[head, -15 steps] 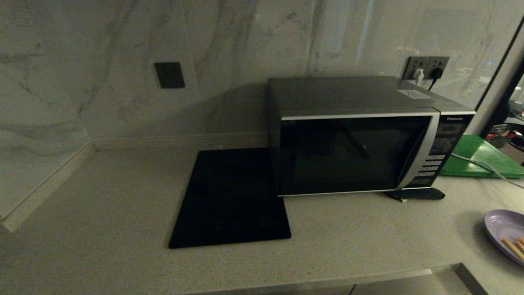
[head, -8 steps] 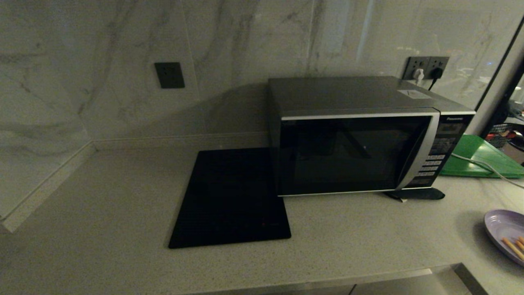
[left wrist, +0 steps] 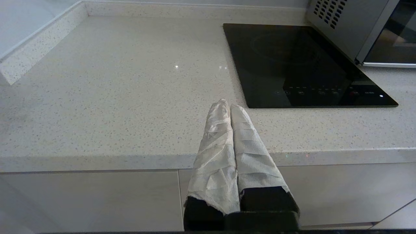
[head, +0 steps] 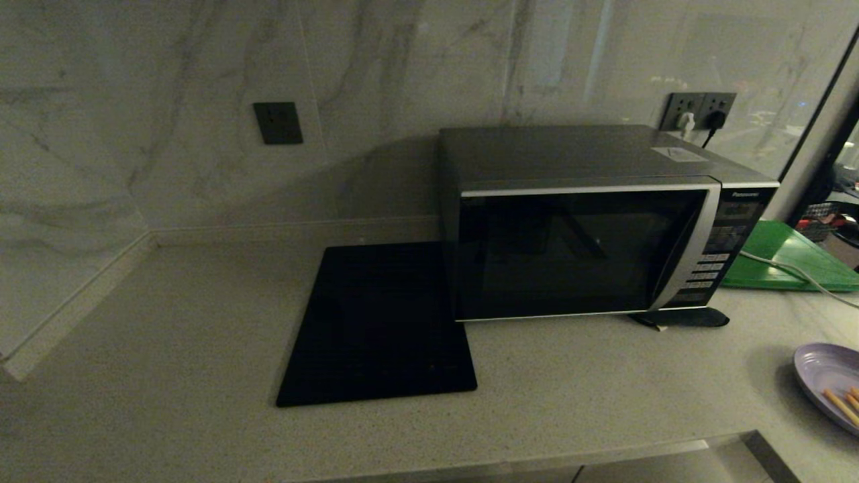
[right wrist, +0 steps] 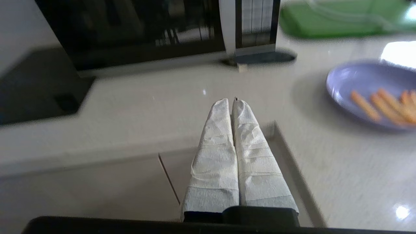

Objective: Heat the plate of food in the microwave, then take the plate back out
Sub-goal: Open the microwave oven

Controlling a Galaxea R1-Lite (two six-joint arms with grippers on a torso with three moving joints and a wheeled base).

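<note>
The silver-grey microwave [head: 590, 221] stands at the back of the counter with its dark glass door closed; its front also fills the far part of the right wrist view as the microwave [right wrist: 146, 29]. The lavender plate of food [head: 832, 386] lies at the counter's right edge, with orange-brown sticks on the plate of food [right wrist: 370, 94]. My right gripper [right wrist: 231, 101] is shut and empty, hovering over the counter's front edge, apart from the plate. My left gripper [left wrist: 226, 105] is shut and empty too, over the counter's front edge near the cooktop. Neither arm shows in the head view.
A flat black cooktop [head: 379, 322] lies left of the microwave. A green board [head: 785, 258] with a white cable [head: 792, 272] across it lies to the microwave's right. A dark flat piece [head: 681, 317] sits by the microwave's front right corner. Wall sockets [head: 698, 111] are behind.
</note>
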